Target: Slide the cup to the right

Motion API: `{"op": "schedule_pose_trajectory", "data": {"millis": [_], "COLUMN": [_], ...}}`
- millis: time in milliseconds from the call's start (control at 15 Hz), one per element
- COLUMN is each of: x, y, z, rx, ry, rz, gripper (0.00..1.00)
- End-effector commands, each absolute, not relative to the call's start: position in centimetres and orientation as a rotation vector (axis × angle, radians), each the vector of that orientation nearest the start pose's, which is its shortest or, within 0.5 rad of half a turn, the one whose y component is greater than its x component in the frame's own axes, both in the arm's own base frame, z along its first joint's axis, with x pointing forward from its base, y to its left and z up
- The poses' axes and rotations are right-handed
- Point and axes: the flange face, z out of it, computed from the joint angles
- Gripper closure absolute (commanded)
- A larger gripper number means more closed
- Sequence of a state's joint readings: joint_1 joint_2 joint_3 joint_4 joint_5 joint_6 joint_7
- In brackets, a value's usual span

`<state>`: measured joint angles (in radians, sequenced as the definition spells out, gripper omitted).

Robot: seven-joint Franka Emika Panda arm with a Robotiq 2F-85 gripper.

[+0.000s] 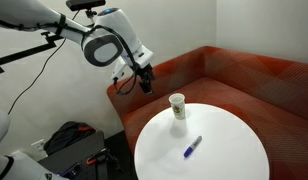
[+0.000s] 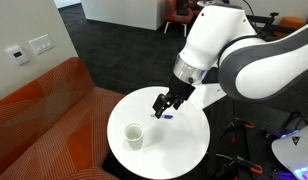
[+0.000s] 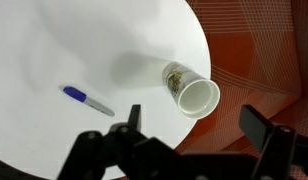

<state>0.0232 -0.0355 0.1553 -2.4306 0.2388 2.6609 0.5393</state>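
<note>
The cream-white paper cup [image 1: 177,110] with a greenish print on its side stands upright near the edge of the round white table [image 1: 224,150]. It shows in both exterior views [image 2: 133,135] and in the wrist view [image 3: 190,91], seen from above. My gripper [image 1: 145,82] hangs in the air above and beside the cup, apart from it, over the table. Its fingers are open and empty in the wrist view [image 3: 194,125]; it also shows in an exterior view [image 2: 166,103].
A blue marker pen [image 1: 192,147] lies on the table near the cup, also in the wrist view [image 3: 87,99]. An orange-red sofa [image 1: 244,75] wraps around the table's back. A dark bag [image 1: 69,140] sits on the floor.
</note>
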Motion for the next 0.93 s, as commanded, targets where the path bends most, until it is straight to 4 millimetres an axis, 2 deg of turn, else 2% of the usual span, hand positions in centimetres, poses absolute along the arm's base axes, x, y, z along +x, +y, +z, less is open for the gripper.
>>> {"op": "schedule_pose_trajectory", "data": {"millis": [0, 333, 867], "x": [51.7, 54.2, 57.7], "y": [9.1, 10.0, 11.7], "z": [32.5, 29.7, 26.0], "rx": [-2.804, -2.859, -2.887], "ry": [0.858, 0.929, 0.920], "rz": [-0.248, -0.235, -0.176], "gripper": [0.00, 0.00, 0.00]}}
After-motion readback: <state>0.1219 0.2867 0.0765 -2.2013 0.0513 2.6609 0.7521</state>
